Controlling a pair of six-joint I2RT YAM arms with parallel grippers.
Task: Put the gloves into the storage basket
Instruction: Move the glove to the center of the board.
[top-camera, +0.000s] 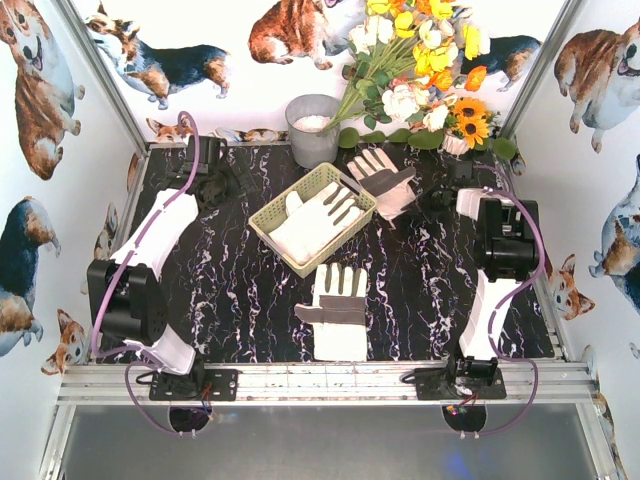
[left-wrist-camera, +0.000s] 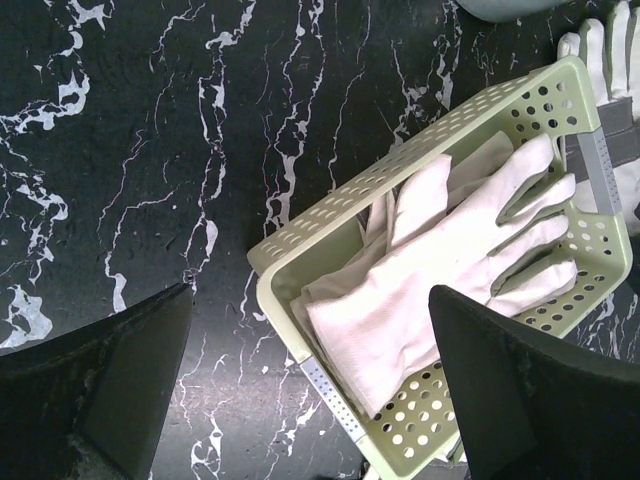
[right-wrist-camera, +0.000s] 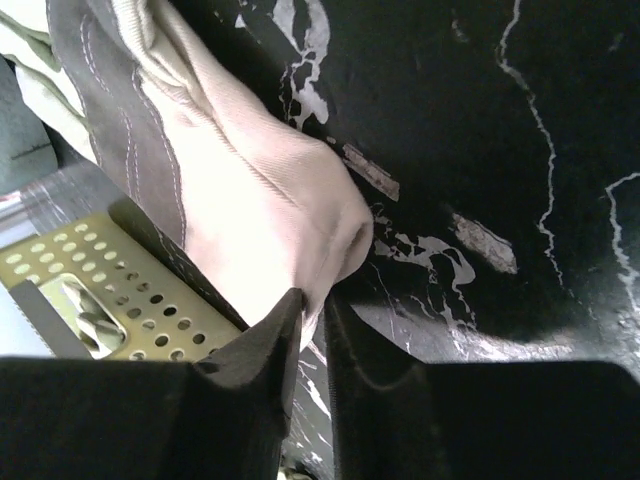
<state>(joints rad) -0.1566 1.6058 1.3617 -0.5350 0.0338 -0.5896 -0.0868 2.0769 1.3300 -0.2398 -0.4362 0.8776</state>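
a: right gripper (right-wrist-camera: 312, 322), nearly closed, pinches the cuff of the grey-palmed glove (right-wrist-camera: 250, 190) just right of the storage basket (top-camera: 270, 245), probably to lift it in.
b: left gripper (left-wrist-camera: 310, 300) hangs wide open, empty, left of it; a white glove (left-wrist-camera: 450, 270) lies inside.

**Twin YAM arms: outer build and finish**

Left arm (top-camera: 155, 232) and right arm (top-camera: 487, 315) share one build: white moulded link shells set between boxy black joint housings (top-camera: 125, 300). A purple cable (top-camera: 543, 255) loops along each arm down to a black base plate (top-camera: 195, 382). The wrist views show matte black, wedge-shaped fingers (left-wrist-camera: 110, 390) with lightly scuffed edges
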